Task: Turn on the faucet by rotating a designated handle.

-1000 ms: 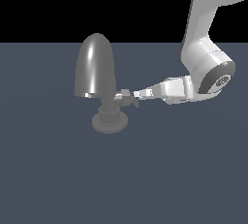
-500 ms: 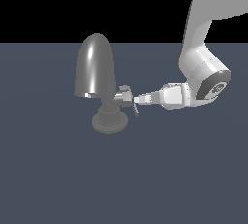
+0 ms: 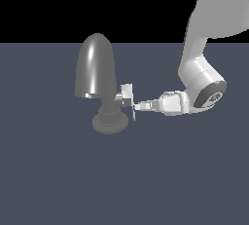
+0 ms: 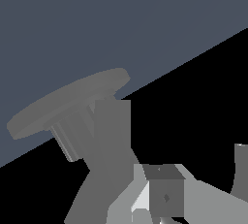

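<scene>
Heads up: your gripper (image 3: 137,106) is coming in sideways from the exterior view's right, tip right at the handle (image 3: 127,94), which is sticking out of the faucet (image 3: 99,85) neck toward you. I'm not able to tell how wide it's set. The wrist view is showing the ribbed base and the handle up close, with parts of your gripper near the handle, no clear contact.

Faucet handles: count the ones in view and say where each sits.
1. The handle projects sideways from the neck of the faucet, toward the exterior view's right, with the gripper right at it. Another handle could be hidden behind the dome.
</scene>
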`<state>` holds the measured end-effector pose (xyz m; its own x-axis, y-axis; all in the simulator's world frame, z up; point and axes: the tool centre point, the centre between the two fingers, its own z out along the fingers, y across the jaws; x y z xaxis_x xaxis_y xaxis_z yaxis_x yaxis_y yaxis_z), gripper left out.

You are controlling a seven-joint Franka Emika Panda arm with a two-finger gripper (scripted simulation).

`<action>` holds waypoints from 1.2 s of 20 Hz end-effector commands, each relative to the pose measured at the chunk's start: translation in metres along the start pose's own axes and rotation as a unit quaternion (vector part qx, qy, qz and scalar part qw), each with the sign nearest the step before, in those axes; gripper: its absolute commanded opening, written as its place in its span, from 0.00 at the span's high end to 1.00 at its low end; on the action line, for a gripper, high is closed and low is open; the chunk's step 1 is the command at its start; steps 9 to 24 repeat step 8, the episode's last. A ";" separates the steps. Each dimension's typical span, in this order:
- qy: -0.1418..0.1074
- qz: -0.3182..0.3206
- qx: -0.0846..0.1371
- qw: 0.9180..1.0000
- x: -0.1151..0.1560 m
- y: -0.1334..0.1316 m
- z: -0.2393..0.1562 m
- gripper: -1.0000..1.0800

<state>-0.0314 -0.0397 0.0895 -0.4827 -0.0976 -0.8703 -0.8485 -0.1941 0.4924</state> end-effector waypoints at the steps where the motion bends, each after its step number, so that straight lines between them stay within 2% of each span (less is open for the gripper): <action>1: 0.002 0.011 0.008 1.000 0.022 -0.018 0.005 1.00; 7: 0.001 0.021 0.010 1.000 0.039 -0.033 0.005 1.00; 24: 0.001 0.021 0.010 1.000 0.039 -0.033 0.005 1.00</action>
